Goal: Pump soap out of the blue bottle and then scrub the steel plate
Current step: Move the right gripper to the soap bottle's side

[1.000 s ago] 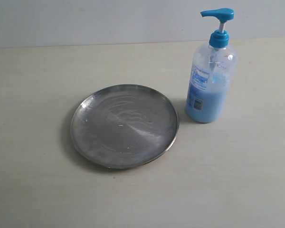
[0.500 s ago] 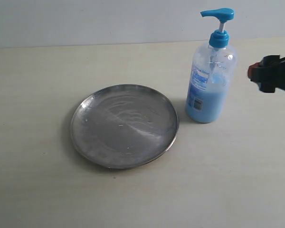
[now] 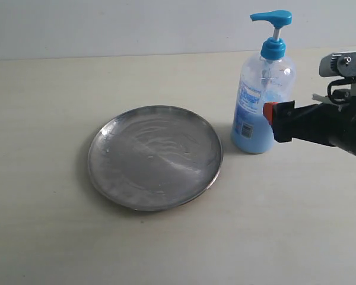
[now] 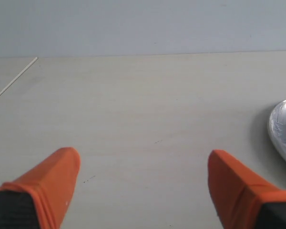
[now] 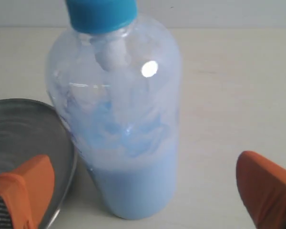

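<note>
Right gripper [image 3: 272,116] now beside blue bottle [image 3: 256,89]

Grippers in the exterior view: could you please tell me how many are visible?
1: the right gripper, at the right edge, beside the blue bottle. The left gripper is outside that view; only its own wrist view shows it.

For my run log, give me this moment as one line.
stage: pre-pump | right hand: open, at blue bottle, not gripping | left hand: open, above table | steel plate: beside bottle
</note>
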Action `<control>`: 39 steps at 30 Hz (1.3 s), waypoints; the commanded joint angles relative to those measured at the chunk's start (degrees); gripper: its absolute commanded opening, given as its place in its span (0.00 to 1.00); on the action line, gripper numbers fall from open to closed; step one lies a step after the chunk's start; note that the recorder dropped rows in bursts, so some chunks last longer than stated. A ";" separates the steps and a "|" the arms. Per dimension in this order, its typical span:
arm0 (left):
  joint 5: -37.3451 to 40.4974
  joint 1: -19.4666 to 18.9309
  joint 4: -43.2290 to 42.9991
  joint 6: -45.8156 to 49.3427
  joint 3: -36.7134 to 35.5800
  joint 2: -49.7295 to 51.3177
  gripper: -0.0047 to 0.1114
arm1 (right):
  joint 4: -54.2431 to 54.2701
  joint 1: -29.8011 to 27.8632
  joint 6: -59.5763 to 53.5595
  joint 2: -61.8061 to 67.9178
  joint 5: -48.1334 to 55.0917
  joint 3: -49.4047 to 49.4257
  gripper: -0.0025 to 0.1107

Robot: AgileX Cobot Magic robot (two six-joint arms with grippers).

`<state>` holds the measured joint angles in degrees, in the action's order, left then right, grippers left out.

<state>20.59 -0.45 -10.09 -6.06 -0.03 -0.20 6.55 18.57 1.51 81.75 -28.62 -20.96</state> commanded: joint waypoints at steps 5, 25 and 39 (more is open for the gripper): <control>-0.24 -0.21 0.44 -0.21 0.03 0.20 0.68 | -4.13 0.08 -0.95 6.33 -17.75 4.09 0.94; -0.24 -0.21 0.44 -0.21 0.03 0.20 0.68 | -8.03 0.08 0.62 29.20 -34.88 -8.29 0.94; -0.24 -0.21 0.44 -0.21 0.03 0.20 0.68 | -3.68 0.08 0.62 32.74 -30.13 -14.46 0.75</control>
<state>20.59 -0.45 -10.09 -6.06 -0.03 -0.20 1.88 18.57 2.21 113.57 -59.68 -34.75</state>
